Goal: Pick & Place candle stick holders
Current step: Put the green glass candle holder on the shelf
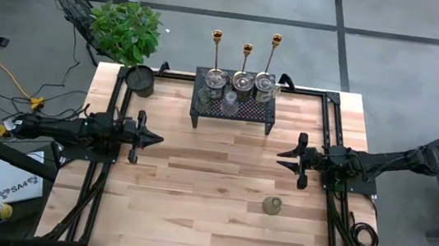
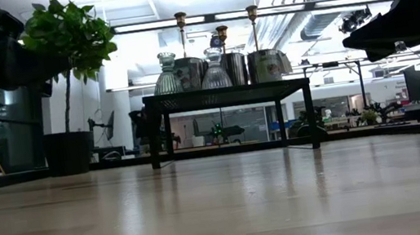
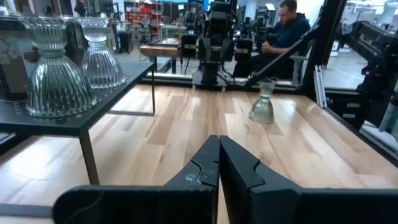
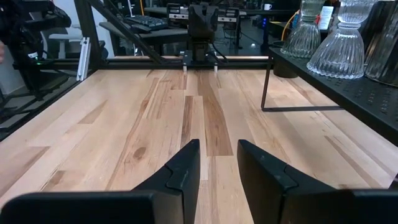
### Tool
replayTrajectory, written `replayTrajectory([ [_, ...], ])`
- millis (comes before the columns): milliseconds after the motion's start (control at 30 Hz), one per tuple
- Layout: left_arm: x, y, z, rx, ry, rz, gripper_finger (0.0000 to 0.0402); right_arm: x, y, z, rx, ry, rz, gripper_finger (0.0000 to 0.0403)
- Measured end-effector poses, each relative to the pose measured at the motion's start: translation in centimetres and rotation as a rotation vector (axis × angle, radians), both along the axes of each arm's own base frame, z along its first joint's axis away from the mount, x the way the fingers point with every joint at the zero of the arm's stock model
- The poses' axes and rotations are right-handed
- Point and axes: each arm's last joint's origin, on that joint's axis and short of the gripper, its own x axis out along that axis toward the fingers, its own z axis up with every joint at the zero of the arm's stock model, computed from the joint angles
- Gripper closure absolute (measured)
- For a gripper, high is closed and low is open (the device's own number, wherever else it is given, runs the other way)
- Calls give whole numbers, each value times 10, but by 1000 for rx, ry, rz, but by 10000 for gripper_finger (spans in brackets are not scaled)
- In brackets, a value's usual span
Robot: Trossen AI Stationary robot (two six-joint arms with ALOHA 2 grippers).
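One glass candle stick holder (image 1: 272, 205) stands alone on the bare wood toward the table's (image 1: 192, 219) right edge, apparently already set down there. The rest are on the black mesh rack (image 1: 234, 108) at the far edge: three tall brass candlesticks (image 1: 246, 60) at the back, with squat silvery and ribbed glass cups (image 1: 229, 102) in front; how many I can't quite count. The right gripper (image 1: 281, 160) hovers empty just beyond the lone holder, its fingers a little apart and pointing inward. The left gripper (image 1: 159, 139) waits at the left side, fingers pressed together. A potted plant (image 1: 126, 34) sits at the far left corner. Beyond the table, a person sits in the workshop.
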Motion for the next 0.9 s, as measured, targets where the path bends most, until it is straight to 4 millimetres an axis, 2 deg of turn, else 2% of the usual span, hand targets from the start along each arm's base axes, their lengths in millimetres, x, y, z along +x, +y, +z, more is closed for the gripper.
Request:
replayTrajectory([
  [167,-3,0,6,-35,62,14,402,0,0,0,0,0,0,304],
  [900,-4,1,9,-25,55,26,402,0,0,0,0,0,0,304],
])
